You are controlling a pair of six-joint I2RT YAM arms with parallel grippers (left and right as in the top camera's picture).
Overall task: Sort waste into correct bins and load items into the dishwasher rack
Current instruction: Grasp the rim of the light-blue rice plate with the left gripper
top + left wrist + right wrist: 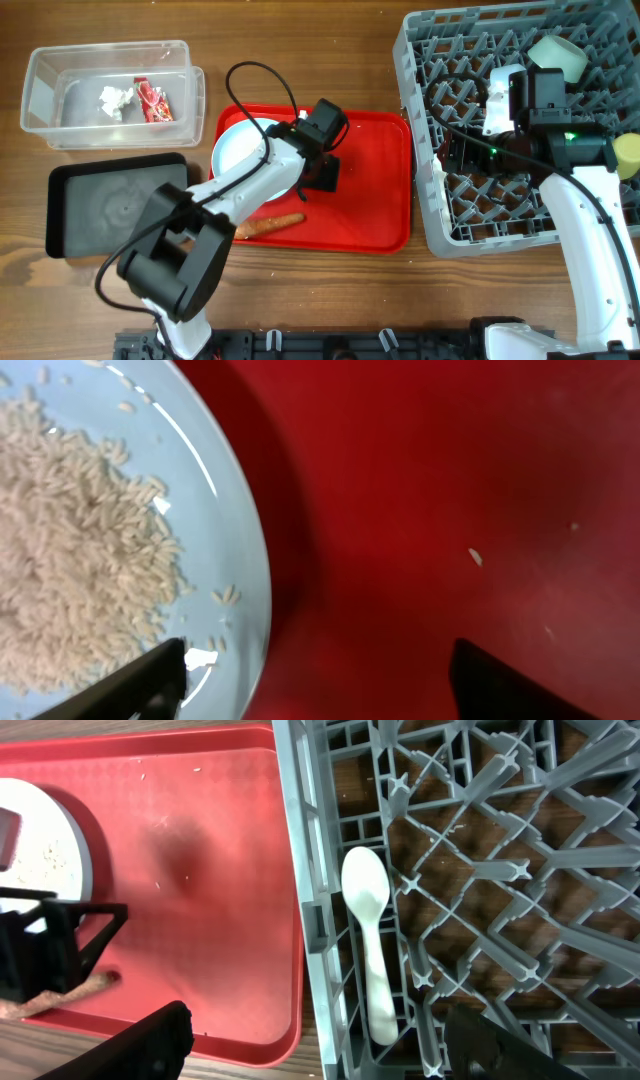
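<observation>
A pale blue plate (240, 148) heaped with rice grains (70, 550) sits on the red serving tray (370, 215). My left gripper (320, 690) is open, low over the tray and straddling the plate's right rim (255, 560); it also shows in the overhead view (322, 172). An orange carrot stick (268, 224) lies on the tray's front. My right gripper (325, 1045) is open and empty over the grey rack's left edge (300, 870), above a white spoon (368, 935) lying in the rack (600, 215). A pale green bowl (557, 56) and a yellow-green cup (628, 155) sit in the rack.
The clear tub (40, 95) at the back left holds a white tissue wad (115, 100) and a red wrapper (155, 102). The black tray (70, 215) lies in front of it. A few loose grains (476, 557) lie on the red tray.
</observation>
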